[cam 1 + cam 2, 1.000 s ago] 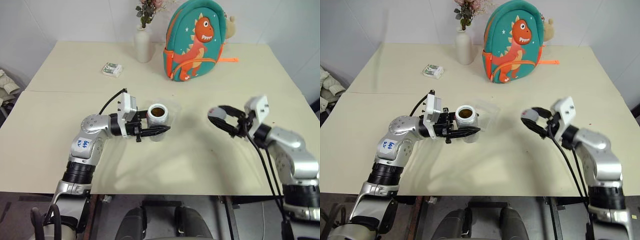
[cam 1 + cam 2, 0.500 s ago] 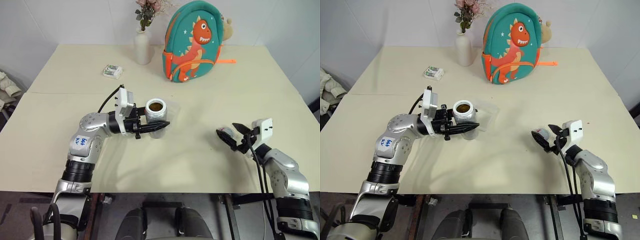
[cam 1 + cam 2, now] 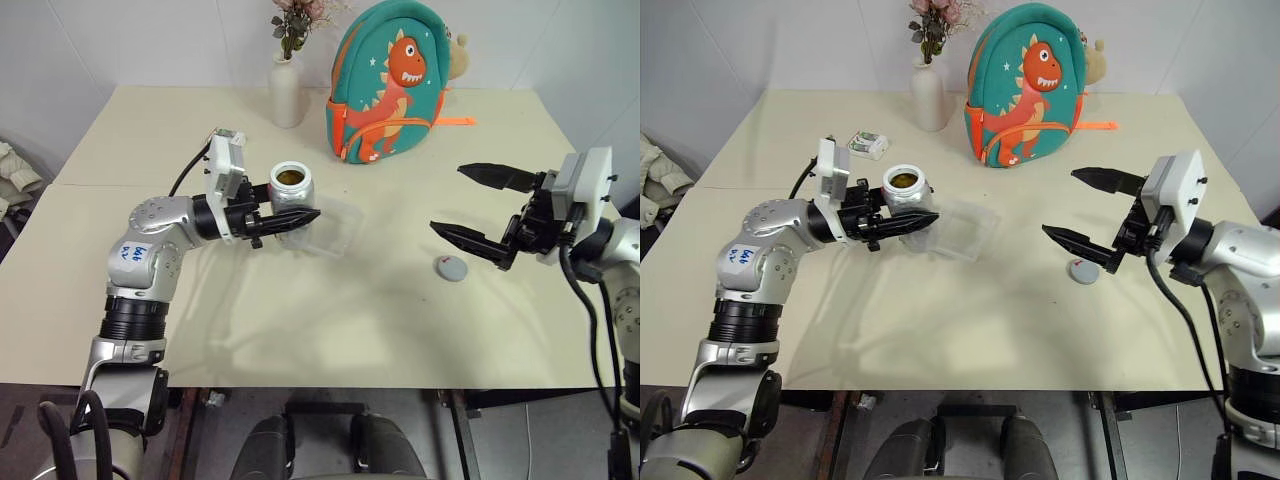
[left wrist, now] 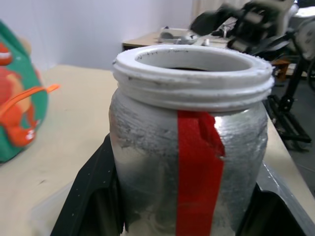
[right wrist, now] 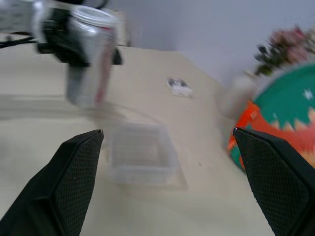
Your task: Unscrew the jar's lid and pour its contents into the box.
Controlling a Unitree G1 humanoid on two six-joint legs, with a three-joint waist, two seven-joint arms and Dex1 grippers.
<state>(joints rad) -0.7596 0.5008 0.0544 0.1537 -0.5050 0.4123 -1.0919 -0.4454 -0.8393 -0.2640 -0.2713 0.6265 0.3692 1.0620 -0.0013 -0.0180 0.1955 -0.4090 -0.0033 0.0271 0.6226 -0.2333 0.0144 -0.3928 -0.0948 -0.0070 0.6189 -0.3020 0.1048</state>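
Cream-coloured table (image 3: 330, 330) stretches back to a white wall, with a white vase (image 3: 286, 92) of flowers and a green dinosaur backpack (image 3: 392, 80) standing near its far edge, and a small white-and-green packet (image 3: 867, 144) lying to the left of the vase.

On the left side, the left gripper (image 3: 290, 221) is clamped on the jar (image 3: 291, 196), holding it upright above the table, one black finger on each side of its lower body. Its mouth is uncovered, a white threaded rim around the opening, and the brown contents (image 3: 290, 177) show inside from above. In the left wrist view the jar (image 4: 189, 147) has a silvery-grey wall with a strip of red tape (image 4: 199, 172) running down it.

Just to the right of the jar and partly under it in the head views lies the clear plastic box (image 3: 328, 224), flat on the table and with nothing visible inside; the right wrist view shows the box (image 5: 142, 153) as well.

On the right, the right gripper (image 3: 478, 205) hangs above the table with its two black fingers spread wide apart and nothing between them. Below it the grey lid (image 3: 451, 268) lies flat on the table, well apart from the box and the jar.
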